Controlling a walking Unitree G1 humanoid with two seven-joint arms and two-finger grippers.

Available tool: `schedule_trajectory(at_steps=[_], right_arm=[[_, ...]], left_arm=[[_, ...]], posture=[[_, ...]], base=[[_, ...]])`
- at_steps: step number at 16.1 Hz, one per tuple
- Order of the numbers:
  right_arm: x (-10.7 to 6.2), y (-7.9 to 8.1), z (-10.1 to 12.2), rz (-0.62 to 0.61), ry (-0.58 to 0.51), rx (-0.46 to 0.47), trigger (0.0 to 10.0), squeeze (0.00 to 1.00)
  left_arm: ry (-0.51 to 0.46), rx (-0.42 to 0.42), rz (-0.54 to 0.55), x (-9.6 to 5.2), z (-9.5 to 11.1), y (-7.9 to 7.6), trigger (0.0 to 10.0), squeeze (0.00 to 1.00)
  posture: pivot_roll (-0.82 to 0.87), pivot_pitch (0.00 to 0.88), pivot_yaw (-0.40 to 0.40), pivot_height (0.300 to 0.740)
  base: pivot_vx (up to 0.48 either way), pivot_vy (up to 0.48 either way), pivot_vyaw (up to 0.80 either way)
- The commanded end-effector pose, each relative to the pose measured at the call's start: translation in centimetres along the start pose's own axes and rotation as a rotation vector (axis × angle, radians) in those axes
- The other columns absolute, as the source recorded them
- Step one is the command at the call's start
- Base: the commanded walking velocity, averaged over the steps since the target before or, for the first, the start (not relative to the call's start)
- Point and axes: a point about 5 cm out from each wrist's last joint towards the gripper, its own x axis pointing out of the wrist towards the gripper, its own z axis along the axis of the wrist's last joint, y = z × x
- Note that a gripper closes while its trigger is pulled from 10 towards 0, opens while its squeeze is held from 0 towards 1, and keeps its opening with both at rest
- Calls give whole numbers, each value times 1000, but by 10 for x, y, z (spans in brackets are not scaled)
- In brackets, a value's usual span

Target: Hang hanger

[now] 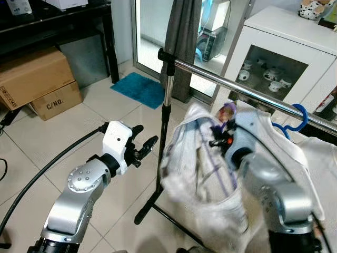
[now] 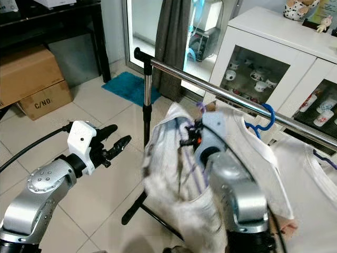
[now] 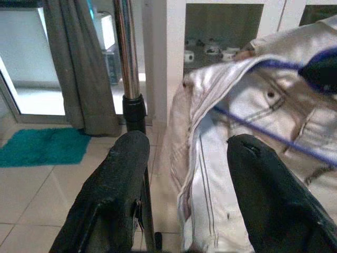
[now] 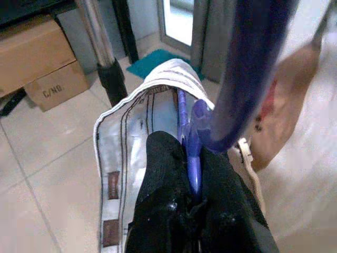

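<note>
Tiled floor [image 1: 63, 126], cardboard boxes [image 1: 37, 81] by the wall, chrome clothes rail [image 1: 221, 79] slanting across. Right gripper [image 4: 192, 158] clamped on purple hanger [image 4: 192, 134] carrying white garment [image 1: 200, 174], just below the rail. Left gripper [image 1: 142, 147] spread wide, idle beside the upright post [image 1: 167, 89]. Risk, likely: hook missing the rail, garment sliding off or snagging the blue hanger [image 1: 300, 118] already hung.

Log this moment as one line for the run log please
task: hang hanger | right claw: shut on purple hanger carrying white garment, below rail | left claw: open, empty, beside rack pole | hanger not yet on rail
</note>
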Motion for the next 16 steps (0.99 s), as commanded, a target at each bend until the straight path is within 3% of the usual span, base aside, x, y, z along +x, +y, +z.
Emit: schedule_trajectory(at_steps=[1, 6, 12, 16], right_arm=[[-2, -8, 1, -42, -35, 28, 0, 0], [-5, -7, -9, -51, -20, 38, 0, 0], [-6, -4, -6, -11, -60, 11, 0, 0], [-5, -5, -5, -3, -66, 0, 0, 0]], left_arm=[[-19, 0, 16, -3, 3, -1, 10000, 0], [-15, -36, 30, -6, -2, -5, 10000, 0], [-17, -36, 34, -6, -2, -4, 10000, 0], [-16, -34, 33, -5, -2, -4, 10000, 0]], posture=[[-21, 23, -81, 740], [-22, 26, -72, 740], [-25, 25, -68, 740], [-26, 24, -69, 740]], base=[[0, 0, 0], [0, 0, 0], [0, 0, 0], [-284, 0, 0]])
